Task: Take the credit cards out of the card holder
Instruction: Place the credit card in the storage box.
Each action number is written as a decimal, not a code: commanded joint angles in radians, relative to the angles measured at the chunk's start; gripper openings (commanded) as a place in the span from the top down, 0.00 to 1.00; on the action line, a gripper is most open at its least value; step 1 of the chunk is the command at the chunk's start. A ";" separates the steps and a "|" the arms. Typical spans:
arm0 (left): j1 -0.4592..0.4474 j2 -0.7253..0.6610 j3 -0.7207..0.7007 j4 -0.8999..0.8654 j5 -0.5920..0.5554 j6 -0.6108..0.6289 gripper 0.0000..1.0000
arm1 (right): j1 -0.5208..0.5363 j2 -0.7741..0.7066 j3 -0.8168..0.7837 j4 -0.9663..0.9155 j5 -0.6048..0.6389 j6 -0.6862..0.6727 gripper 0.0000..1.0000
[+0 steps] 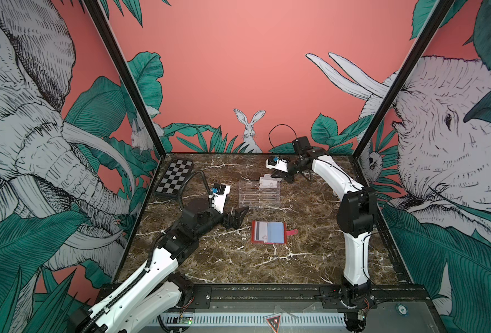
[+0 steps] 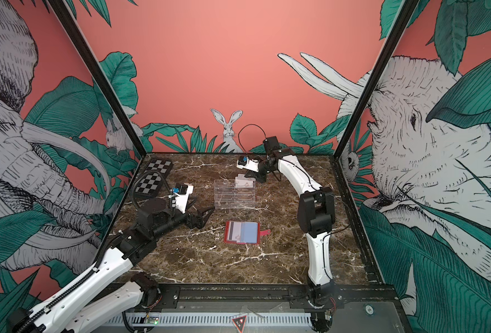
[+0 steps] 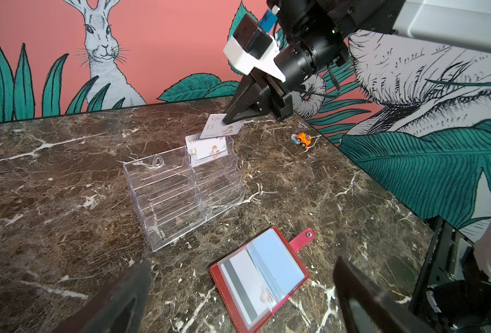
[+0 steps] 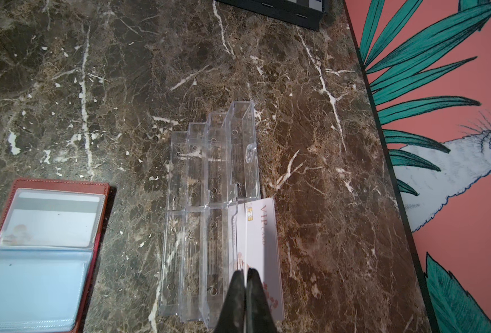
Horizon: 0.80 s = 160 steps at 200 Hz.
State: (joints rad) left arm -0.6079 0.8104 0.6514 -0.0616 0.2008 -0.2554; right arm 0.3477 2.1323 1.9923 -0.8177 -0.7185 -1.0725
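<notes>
Right tool (image 4: 245, 274) clamped on a credit card (image 3: 219, 129), tilted, just above rack (image 3: 175, 196) back tier (second card (image 3: 206, 148) sits there). Left tool (image 1: 240, 216) wide, empty; card holder (image 1: 269, 232) open on worktop (image 1: 238, 259) just ahead of it. Risk: tilt misses slot, card slides off.

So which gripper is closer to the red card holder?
Left. The left gripper hangs open just beside the card holder, apart from it. The right gripper is farther back, shut on a credit card at the clear rack.
</notes>
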 commanded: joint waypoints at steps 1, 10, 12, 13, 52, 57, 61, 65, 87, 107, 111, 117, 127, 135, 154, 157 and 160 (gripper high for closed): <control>0.003 -0.006 -0.019 0.006 -0.001 -0.014 0.01 | 0.008 0.031 0.050 -0.055 -0.024 -0.033 1.00; 0.004 -0.005 -0.020 0.006 0.002 -0.016 0.01 | 0.008 0.048 0.076 -0.077 -0.025 -0.041 1.00; 0.005 -0.005 -0.021 0.005 0.002 -0.016 0.01 | 0.009 0.052 0.083 -0.083 -0.025 -0.042 1.00; 0.004 -0.004 -0.022 0.005 0.002 -0.017 0.01 | 0.009 0.053 0.088 -0.086 -0.025 -0.042 1.00; 0.003 -0.005 -0.030 0.012 0.003 -0.028 0.01 | 0.020 0.119 0.187 -0.162 -0.014 -0.058 1.00; 0.004 -0.004 -0.031 0.012 0.005 -0.029 0.01 | 0.021 0.123 0.193 -0.165 -0.015 -0.060 1.00; 0.003 -0.004 -0.032 0.012 0.005 -0.029 0.01 | 0.023 0.126 0.195 -0.165 -0.015 -0.060 1.00; 0.003 -0.004 -0.032 0.013 0.006 -0.030 0.01 | 0.023 0.128 0.198 -0.166 -0.013 -0.062 1.00; 0.002 -0.004 -0.036 0.011 0.008 -0.030 0.01 | 0.027 0.140 0.214 -0.173 -0.007 -0.065 1.00; 0.002 -0.006 -0.039 0.009 0.007 -0.030 0.01 | 0.027 0.157 0.233 -0.186 -0.005 -0.067 1.00; 0.003 -0.006 -0.041 0.009 0.007 -0.030 0.01 | 0.028 0.161 0.237 -0.190 -0.003 -0.067 1.00; 0.003 -0.006 -0.041 0.009 0.007 -0.031 0.01 | 0.029 0.166 0.246 -0.192 -0.001 -0.067 1.00; 0.003 -0.005 -0.042 0.008 0.008 -0.031 0.01 | 0.031 0.174 0.257 -0.200 0.009 -0.067 1.00; 0.004 -0.008 -0.043 0.006 0.008 -0.031 0.01 | 0.034 0.180 0.265 -0.207 0.016 -0.071 1.00; 0.003 -0.008 -0.044 0.006 0.008 -0.032 0.01 | 0.036 0.187 0.276 -0.214 0.022 -0.072 1.00; 0.004 -0.010 -0.046 0.005 0.009 -0.033 0.01 | 0.034 0.188 0.277 -0.214 0.023 -0.072 1.00; 0.002 -0.011 -0.047 0.005 0.008 -0.033 0.01 | 0.034 0.189 0.278 -0.214 0.025 -0.072 1.00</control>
State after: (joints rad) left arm -0.6079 0.8108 0.6174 -0.0612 0.2016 -0.2810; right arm 0.3740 2.3016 2.2425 -0.9909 -0.7048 -1.1332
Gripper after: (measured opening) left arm 0.989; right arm 0.055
